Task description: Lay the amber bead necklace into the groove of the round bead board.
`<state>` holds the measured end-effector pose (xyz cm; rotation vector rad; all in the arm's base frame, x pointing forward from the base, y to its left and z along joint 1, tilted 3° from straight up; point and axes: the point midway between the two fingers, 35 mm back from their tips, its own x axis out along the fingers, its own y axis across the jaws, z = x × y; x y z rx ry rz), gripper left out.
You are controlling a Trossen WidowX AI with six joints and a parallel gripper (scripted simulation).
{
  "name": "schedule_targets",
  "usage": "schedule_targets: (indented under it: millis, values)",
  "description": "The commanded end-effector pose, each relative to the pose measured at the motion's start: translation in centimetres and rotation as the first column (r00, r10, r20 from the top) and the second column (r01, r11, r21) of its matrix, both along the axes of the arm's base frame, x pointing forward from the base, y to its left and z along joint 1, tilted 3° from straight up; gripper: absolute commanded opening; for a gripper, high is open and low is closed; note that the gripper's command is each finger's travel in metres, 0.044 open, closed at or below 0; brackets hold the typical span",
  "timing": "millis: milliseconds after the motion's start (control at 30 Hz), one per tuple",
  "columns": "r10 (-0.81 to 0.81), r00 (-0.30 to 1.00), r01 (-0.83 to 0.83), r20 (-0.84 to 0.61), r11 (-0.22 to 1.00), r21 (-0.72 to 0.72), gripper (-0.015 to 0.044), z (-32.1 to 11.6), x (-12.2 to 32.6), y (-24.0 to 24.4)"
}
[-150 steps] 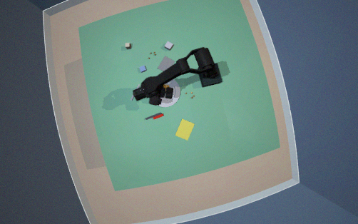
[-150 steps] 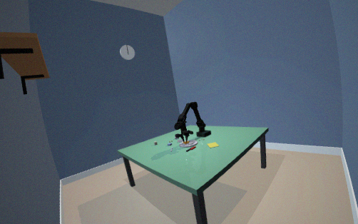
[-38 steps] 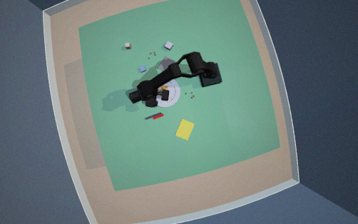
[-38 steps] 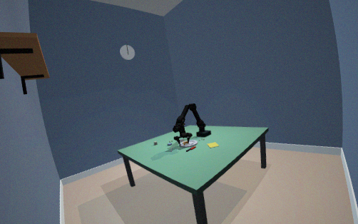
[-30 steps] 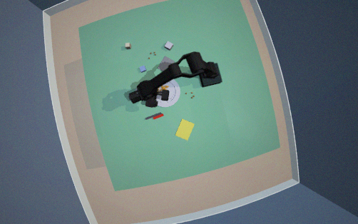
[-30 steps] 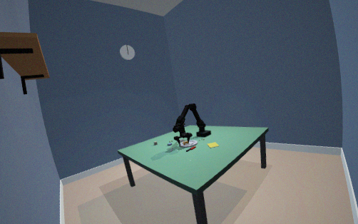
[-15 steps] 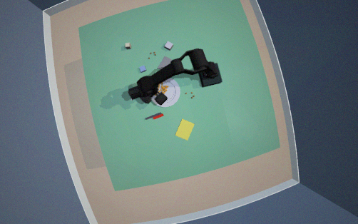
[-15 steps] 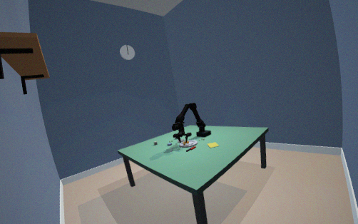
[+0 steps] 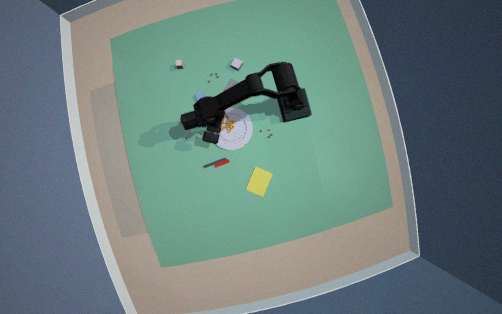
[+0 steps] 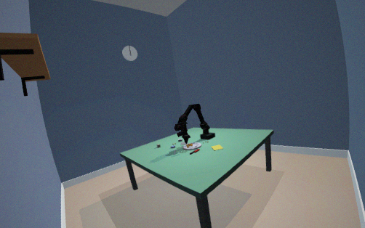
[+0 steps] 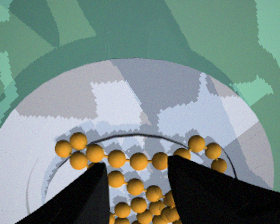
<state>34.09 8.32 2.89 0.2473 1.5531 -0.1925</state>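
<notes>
The round pale bead board [image 9: 242, 141] [image 10: 198, 146] [image 11: 181, 80] lies flat on the table. The amber bead necklace [image 9: 230, 125] [image 10: 190, 145] [image 11: 116, 159] lies bunched on it. In the wrist view one row of beads runs across inside the dark arc of the groove; its ends reach or cross the arc at left and right. More beads are heaped nearer the camera, partly hidden by the fingers. My gripper [image 9: 219, 132] [image 10: 187, 142] [image 11: 137, 169] is partly open, pointing down over the board, with its fingertips apart on either side of several beads and gripping none.
A red and grey pen-like tool [image 9: 222, 163] [image 10: 196, 150] and a yellow pad [image 9: 259, 181] [image 10: 217, 147] lie near the board. A blue block [image 9: 199, 95], a pale block [image 9: 236, 63] and a beige cube [image 9: 179, 64] stand beyond the arm. Small brown bits [image 9: 270, 135] lie toward the arm's base.
</notes>
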Motion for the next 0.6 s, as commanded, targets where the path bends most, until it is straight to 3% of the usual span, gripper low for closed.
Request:
schedule_targets:
  millis: [0, 567]
  values:
    - [-0.71, 0.703, 0.709, -0.041, 0.704, -0.029, 0.012, 0.31, -1.81, -2.16]
    - [-0.71, 0.703, 0.709, -0.041, 0.704, -0.029, 0.012, -0.55, -1.82, -2.14]
